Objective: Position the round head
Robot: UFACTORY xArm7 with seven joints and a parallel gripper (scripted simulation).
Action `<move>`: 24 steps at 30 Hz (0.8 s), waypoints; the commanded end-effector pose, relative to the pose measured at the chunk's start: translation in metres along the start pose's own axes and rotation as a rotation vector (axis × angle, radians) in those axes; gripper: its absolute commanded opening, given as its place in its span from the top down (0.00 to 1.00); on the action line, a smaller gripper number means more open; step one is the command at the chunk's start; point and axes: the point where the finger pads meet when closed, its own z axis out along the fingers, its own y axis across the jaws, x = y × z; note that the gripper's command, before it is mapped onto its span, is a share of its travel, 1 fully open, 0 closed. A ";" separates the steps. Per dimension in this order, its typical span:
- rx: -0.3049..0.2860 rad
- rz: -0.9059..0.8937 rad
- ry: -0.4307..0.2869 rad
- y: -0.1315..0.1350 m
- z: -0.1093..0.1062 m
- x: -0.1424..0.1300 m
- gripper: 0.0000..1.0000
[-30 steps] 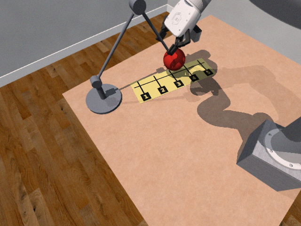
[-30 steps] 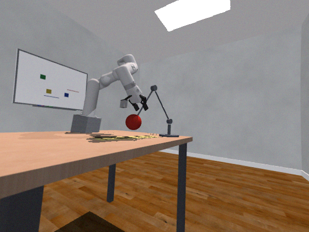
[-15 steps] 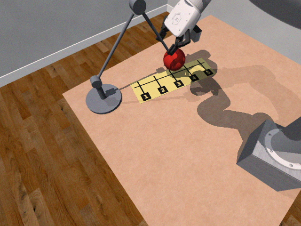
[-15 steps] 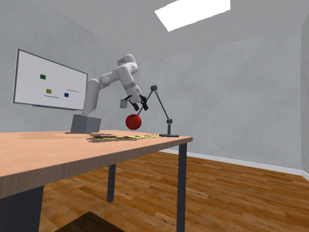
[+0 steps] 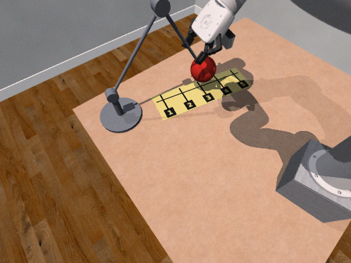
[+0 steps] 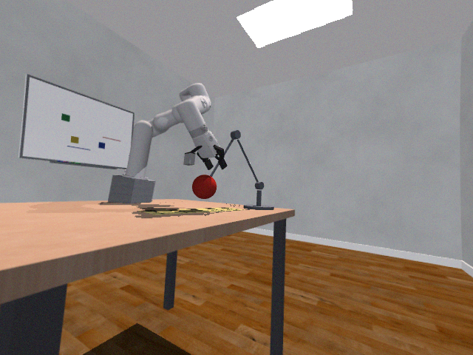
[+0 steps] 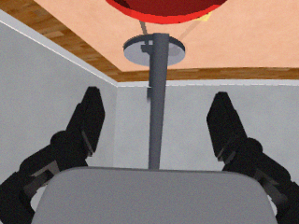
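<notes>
The lamp's round red head [image 5: 203, 68] hangs in the air above the yellow strip [image 5: 202, 93], roughly over the marks 3 and 4 region; it also shows in the side view [image 6: 204, 186], clear of the bench. The lamp's thin grey arm [image 5: 181, 36] runs from the head up to an elbow joint [image 5: 160, 6] and down to the round grey foot [image 5: 120, 114]. My gripper [image 5: 208, 52] is open, its fingers on either side of the arm rod just above the head without touching it. In the wrist view the rod [image 7: 157, 100] passes between the two spread fingers.
My arm's grey base block [image 5: 317, 181] stands at the bench's near right. The bench edge lies just behind the lamp's foot. A whiteboard [image 6: 76, 123] hangs on the wall behind.
</notes>
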 end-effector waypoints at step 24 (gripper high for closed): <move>0.004 -0.002 0.000 -0.001 -0.075 -0.001 0.00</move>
